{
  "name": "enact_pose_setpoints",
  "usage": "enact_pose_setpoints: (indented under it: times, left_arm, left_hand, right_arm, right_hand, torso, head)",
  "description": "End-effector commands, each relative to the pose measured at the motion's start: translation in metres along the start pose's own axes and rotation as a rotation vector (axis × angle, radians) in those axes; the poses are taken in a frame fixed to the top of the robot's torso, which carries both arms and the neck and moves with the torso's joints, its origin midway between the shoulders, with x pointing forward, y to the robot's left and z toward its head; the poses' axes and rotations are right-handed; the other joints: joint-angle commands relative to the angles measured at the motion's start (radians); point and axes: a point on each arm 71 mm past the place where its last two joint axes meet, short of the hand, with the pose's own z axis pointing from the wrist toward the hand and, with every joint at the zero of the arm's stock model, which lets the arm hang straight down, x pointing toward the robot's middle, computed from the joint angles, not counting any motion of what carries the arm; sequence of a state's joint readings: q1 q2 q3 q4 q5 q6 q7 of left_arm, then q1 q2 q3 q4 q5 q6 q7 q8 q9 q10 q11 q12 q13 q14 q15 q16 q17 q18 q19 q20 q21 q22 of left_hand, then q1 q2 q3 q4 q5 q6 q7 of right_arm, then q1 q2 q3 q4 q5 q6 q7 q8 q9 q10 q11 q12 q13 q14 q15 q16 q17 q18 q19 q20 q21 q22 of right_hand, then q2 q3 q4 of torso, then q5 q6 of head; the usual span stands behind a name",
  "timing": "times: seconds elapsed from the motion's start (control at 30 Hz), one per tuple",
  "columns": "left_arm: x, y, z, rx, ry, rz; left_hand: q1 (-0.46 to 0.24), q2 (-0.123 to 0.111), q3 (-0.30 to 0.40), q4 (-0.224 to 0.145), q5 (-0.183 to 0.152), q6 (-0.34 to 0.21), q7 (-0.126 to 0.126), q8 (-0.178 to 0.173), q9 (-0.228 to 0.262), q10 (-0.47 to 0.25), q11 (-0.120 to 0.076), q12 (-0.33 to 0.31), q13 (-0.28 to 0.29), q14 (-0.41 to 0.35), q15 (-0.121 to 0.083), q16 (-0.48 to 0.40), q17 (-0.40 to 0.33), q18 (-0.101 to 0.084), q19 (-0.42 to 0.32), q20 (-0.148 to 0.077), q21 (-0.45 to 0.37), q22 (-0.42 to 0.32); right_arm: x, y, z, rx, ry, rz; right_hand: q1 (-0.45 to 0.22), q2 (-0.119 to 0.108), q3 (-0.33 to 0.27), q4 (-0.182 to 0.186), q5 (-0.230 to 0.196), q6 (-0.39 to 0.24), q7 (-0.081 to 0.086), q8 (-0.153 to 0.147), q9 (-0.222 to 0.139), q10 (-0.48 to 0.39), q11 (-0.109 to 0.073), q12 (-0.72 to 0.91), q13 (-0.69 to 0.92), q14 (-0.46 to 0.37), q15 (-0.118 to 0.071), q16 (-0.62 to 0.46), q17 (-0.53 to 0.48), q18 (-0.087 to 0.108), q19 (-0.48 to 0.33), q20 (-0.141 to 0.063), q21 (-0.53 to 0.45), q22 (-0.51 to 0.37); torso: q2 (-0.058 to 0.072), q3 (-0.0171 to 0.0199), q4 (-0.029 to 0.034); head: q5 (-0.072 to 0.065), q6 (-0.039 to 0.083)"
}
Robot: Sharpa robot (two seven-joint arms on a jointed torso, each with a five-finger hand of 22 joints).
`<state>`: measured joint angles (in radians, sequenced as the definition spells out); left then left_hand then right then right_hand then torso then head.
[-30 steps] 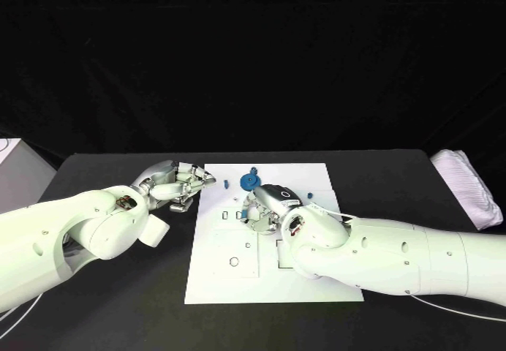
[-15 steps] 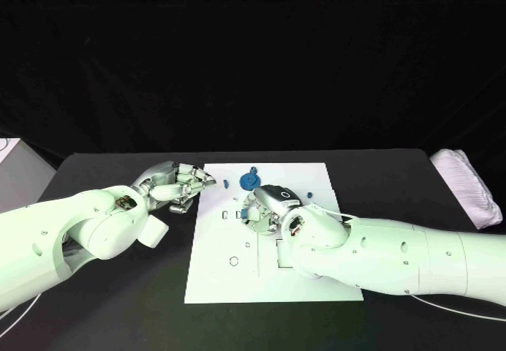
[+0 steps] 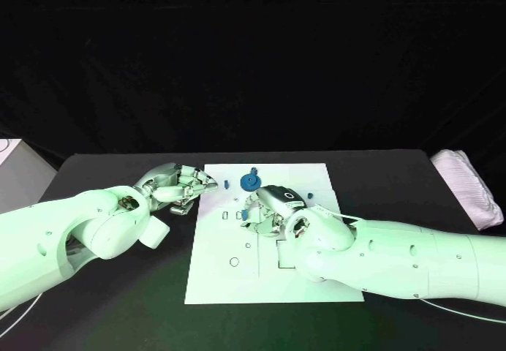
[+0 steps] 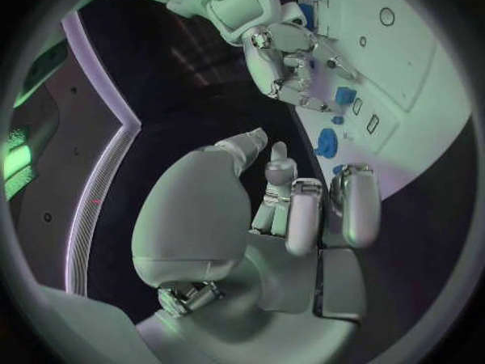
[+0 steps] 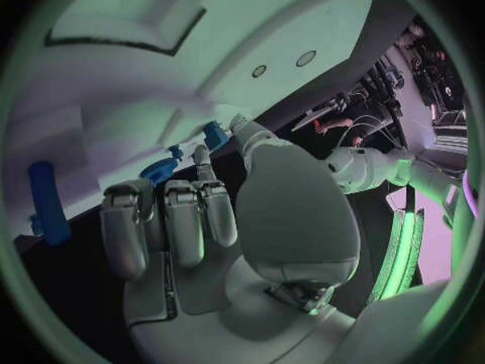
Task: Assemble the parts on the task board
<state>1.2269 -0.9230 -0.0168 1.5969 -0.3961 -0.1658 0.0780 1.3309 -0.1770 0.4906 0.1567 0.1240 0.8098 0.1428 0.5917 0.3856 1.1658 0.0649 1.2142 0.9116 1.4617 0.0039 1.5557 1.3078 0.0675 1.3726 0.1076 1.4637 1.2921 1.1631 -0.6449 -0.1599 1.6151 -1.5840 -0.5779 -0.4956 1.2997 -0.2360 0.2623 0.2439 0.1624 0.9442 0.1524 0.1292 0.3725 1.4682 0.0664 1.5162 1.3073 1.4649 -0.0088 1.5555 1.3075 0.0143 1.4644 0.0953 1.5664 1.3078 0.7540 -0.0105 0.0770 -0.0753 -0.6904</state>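
The white task board lies flat in the middle of the black counter. A round blue part sits near the board's far edge. A small blue part is between the thumb and a fingertip of the right hand, which rests over the middle of the board with its fingers curled down; I cannot tell if it holds anything. The left hand is at the board's left edge, fingers curled in with nothing in them
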Motion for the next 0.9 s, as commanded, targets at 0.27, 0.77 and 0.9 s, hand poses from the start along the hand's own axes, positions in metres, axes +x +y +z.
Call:
enact_pose_setpoints:
  times: [0.27, 0.77, 0.9]
  left_arm:
    - [0.002, 0.014, 0.014, -0.199, -0.005, 0.217]
    - [0.025, 0.004, 0.057, -0.443, 0.158, 0.494]
    - [0.031, -0.001, 0.068, -0.462, 0.18, 0.552]
  left_hand:
    - [-0.088, -0.02, -0.055, 0.08, 0.002, 0.033, -0.025, 0.067, 0.057, 0.029, -0.02, 0.025, 0.031, 0.096, -0.015, 0.005, 0.235, -0.007, 0.012, -0.012, 0.01, 0.006]
    - [-0.19, 0.008, -0.114, 0.137, 0.002, -0.015, -0.022, 0.092, 0.125, 0.0, -0.017, 0.004, -0.001, 0.082, -0.015, -0.007, 0.207, -0.003, -0.003, -0.015, 0.0, -0.014]
    - [-0.199, 0.011, -0.12, 0.136, 0.003, -0.016, -0.022, 0.093, 0.13, -0.002, -0.017, 0.003, -0.003, 0.08, -0.014, -0.009, 0.203, -0.002, -0.008, -0.014, -0.002, -0.02]
  right_arm:
    - [-0.039, -0.011, -0.016, -0.123, -0.033, 0.14]
    - [-0.105, -0.064, -0.021, 0.011, -0.055, 0.297]
    - [-0.112, -0.075, -0.019, 0.042, -0.066, 0.315]
  right_hand:
    - [0.09, 0.028, -0.038, 0.01, 0.03, -0.022, 0.01, -0.016, -0.011, 0.046, 0.012, -0.013, 0.21, 0.093, 0.012, -0.005, 0.205, -0.006, 0.091, 0.01, -0.025, 0.241]
    - [0.108, 0.024, -0.031, 0.012, 0.079, -0.003, 0.007, -0.001, -0.008, 0.027, 0.009, -0.034, 0.194, 0.089, 0.01, -0.011, 0.192, 0.006, 0.067, 0.01, -0.072, 0.207]
    - [0.105, 0.026, -0.032, 0.016, 0.082, -0.005, 0.007, -0.001, -0.008, 0.029, 0.01, -0.032, 0.195, 0.09, 0.01, -0.009, 0.198, 0.005, 0.069, 0.01, -0.068, 0.21]
  torso:
    - [-0.015, 0.006, -0.0134]
    - [-0.045, 0.0143, -0.0197]
    - [-0.047, 0.0162, -0.0204]
  head:
    - [0.015, 0.0]
    - [0.032, -0.022]
    - [0.035, -0.028]
